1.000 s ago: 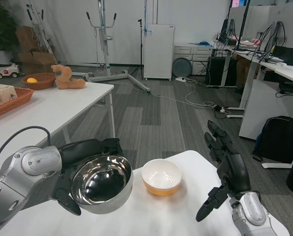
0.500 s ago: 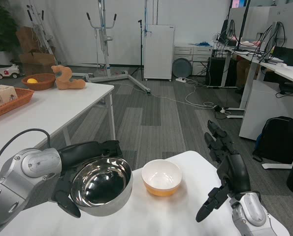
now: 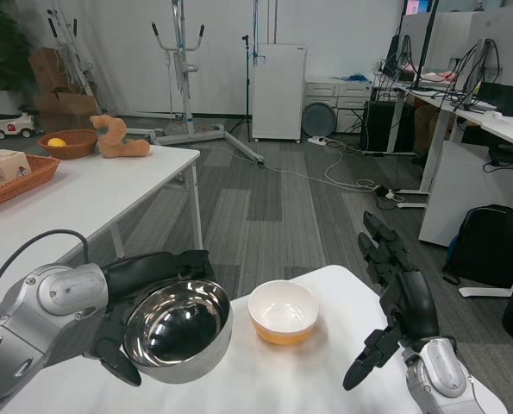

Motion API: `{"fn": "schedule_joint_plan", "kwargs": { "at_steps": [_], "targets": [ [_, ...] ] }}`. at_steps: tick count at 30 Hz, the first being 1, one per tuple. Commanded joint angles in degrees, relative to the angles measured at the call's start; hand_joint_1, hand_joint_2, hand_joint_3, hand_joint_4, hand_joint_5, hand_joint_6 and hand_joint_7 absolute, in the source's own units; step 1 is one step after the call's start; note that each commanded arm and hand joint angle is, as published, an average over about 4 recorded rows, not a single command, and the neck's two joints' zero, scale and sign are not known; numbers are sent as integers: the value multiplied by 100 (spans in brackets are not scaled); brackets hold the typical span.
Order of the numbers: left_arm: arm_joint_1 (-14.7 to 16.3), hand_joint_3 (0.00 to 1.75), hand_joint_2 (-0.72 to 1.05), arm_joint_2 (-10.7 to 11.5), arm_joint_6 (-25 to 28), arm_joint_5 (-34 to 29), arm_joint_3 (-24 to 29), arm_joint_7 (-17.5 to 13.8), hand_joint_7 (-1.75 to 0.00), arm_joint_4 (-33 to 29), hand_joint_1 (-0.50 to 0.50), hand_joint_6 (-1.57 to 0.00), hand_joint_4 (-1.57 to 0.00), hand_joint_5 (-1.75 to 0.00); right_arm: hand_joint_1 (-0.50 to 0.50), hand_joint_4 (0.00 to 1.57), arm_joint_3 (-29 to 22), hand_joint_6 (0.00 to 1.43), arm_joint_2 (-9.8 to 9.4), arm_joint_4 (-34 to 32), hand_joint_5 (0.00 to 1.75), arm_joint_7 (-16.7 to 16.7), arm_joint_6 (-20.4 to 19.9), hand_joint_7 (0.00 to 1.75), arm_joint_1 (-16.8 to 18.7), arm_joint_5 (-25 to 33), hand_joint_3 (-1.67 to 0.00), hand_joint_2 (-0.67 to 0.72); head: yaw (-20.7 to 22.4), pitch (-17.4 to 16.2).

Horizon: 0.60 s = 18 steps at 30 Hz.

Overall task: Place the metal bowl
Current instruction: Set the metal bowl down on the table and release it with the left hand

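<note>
1. The metal bowl (image 3: pixel 178 330) sits in the lower left of the frame, gripped by the left hand (image 3: pixel 144 297). Its dark fingers (image 3: pixel 165 263) wrap the far rim and a thumb hooks under the near side. The bowl is tilted a little toward the camera. Whether its base touches the white desk (image 3: pixel 325 379) cannot be told from this view.

2. The right hand (image 3: pixel 394 297) waits at the lower right, holding nothing, with its fingers loosely half-curled above the desk edge.

3. An orange bowl with a white inside (image 3: pixel 283 311) stands on the desk just right of the metal bowl. The two rims are near each other but apart.

4. To place well, level the metal bowl first so its base meets the desk flat, not on an edge.

5. Lower it straight down and keep the gap to the orange bowl; drifting right risks a knock.

6. Let go only once the base is judged fully seated. The polished wall looks slippery, so an early release could let it rock or slide.

7. Open the fingers outward and draw the hand back toward the left, clear of the rim.
</note>
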Motion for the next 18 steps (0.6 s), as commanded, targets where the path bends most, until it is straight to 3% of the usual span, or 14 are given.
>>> {"fn": "schedule_joint_plan", "kwargs": {
  "at_steps": [1,7,13,18],
  "targets": [
    [91,166,96,-16,21,118,31,-39,-168,14,-30,-63,-135,-175,-33,0,-16,0,-12,-73,0,-16,-105,21,55,64,0,60,3,-6],
    [302,166,96,-212,-84,549,-103,-77,-168,194,-30,-63,-137,-175,-33,0,-7,0,-3,-62,0,-16,-105,21,55,73,0,60,10,-47],
    [710,164,96,-616,-555,1392,-239,-121,-168,640,-30,-65,-135,-175,-33,0,28,0,-10,-49,0,-20,-105,21,55,88,0,60,64,-76],
    [1071,157,96,-1077,-1275,2096,-191,-123,-168,1180,-30,-67,-134,-175,-33,0,74,0,-16,-42,0,-23,-105,21,59,103,0,60,116,-219]
  ]
}}
